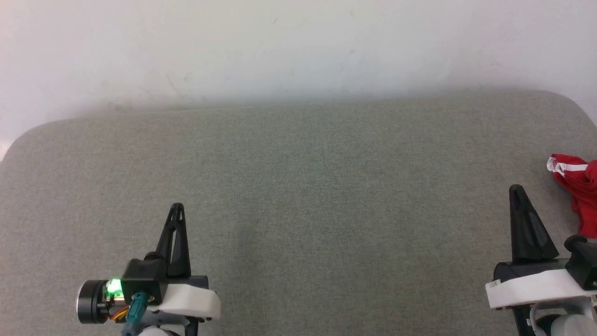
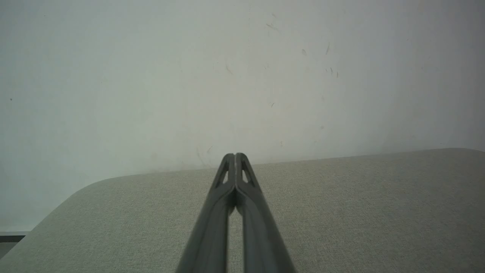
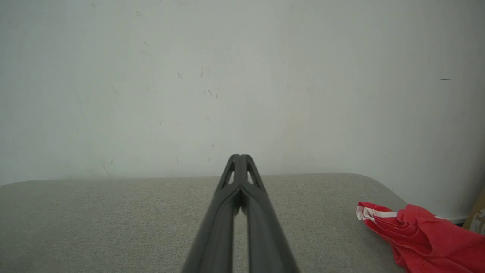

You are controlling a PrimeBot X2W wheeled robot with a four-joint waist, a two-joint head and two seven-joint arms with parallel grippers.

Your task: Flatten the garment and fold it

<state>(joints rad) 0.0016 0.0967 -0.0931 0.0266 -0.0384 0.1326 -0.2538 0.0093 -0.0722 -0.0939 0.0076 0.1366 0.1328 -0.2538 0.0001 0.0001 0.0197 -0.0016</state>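
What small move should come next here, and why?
Probably open the right gripper and swing it right toward the shorts. They lie bunched near the table's right edge, apart from both grippers and nearest the right one. Its jaws are shut and empty, as are the left gripper's. Nothing can be flattened until the fabric is gripped.

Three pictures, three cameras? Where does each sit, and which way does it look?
Head: on the robot's head, looking down at the pad; both shut jaws at the bottom, shorts at the right edge.
Left wrist: on the left arm, looking along its shut jaws across the pad to the wall.
Right wrist: likewise on the right arm, shorts at lower right.
Shared: head and right wrist both show the shorts.
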